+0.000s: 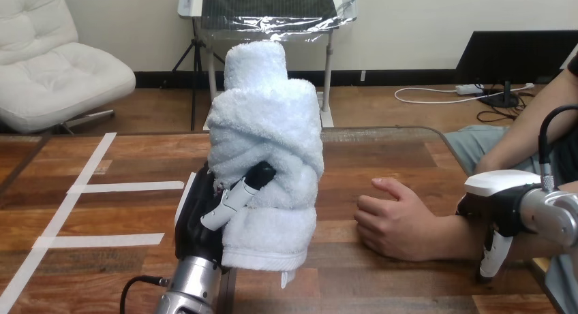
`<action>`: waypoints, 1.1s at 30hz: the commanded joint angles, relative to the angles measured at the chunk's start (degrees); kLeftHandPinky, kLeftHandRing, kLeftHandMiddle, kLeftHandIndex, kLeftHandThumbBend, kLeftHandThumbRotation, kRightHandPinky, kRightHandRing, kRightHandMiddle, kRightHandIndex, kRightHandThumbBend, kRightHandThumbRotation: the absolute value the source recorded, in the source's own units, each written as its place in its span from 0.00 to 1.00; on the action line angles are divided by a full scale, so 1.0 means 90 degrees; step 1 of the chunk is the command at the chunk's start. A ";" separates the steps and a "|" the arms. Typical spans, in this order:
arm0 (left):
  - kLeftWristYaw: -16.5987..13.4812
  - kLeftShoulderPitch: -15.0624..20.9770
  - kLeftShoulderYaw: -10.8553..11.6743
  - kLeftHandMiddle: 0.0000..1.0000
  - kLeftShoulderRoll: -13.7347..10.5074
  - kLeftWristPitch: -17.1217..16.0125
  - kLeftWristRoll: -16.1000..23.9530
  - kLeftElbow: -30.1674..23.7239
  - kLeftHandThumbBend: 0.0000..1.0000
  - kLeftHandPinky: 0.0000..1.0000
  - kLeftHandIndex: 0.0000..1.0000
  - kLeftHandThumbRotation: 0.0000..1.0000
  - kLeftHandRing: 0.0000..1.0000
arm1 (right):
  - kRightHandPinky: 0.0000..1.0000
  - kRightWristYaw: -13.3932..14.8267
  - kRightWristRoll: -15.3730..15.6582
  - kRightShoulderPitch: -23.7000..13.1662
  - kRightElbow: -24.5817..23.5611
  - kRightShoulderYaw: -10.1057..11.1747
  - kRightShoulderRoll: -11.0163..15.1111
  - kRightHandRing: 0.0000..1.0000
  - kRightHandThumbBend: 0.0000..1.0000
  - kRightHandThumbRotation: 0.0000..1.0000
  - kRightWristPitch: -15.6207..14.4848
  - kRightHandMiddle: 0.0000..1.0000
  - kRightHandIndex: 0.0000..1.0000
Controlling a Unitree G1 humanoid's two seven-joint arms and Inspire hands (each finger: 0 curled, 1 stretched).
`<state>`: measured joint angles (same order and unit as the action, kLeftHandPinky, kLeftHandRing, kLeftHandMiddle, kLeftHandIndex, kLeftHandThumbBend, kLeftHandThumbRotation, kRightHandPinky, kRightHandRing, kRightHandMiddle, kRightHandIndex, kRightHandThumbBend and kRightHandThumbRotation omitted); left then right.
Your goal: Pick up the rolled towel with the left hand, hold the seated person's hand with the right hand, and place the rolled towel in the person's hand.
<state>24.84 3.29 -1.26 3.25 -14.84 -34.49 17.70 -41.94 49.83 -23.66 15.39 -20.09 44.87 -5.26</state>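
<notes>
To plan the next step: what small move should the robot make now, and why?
Probably move the left hand, gripping the rolled towel, rightward toward the person's hand: the towel is lifted but apart from that hand, and the right hand sits over the person's forearm.

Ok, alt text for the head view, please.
The left hand holds the rolled towel upright over the table. The person's hand rests on the table at right, with the right hand over the forearm.
</notes>
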 commanded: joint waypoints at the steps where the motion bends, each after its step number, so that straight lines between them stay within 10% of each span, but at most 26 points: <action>1: 0.0061 0.0270 0.0067 0.35 0.0548 -0.0018 -0.0150 -0.0466 0.78 0.23 0.44 0.09 0.29 | 0.44 -0.0004 0.0113 -0.0187 0.0396 -0.0176 -0.0078 0.54 0.72 0.09 -0.0152 0.64 0.72; 33: -0.0073 0.0259 0.0120 0.35 0.0518 0.0085 -0.0176 -0.0524 0.78 0.22 0.44 0.09 0.28 | 0.30 0.0616 -0.0132 -0.0138 0.0804 -0.0424 -0.0205 0.47 0.75 0.00 -0.0088 0.59 0.54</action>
<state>24.37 3.21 -0.95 3.25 -13.84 -35.52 16.37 -36.53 49.32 -25.08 20.70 -23.57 44.29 -5.25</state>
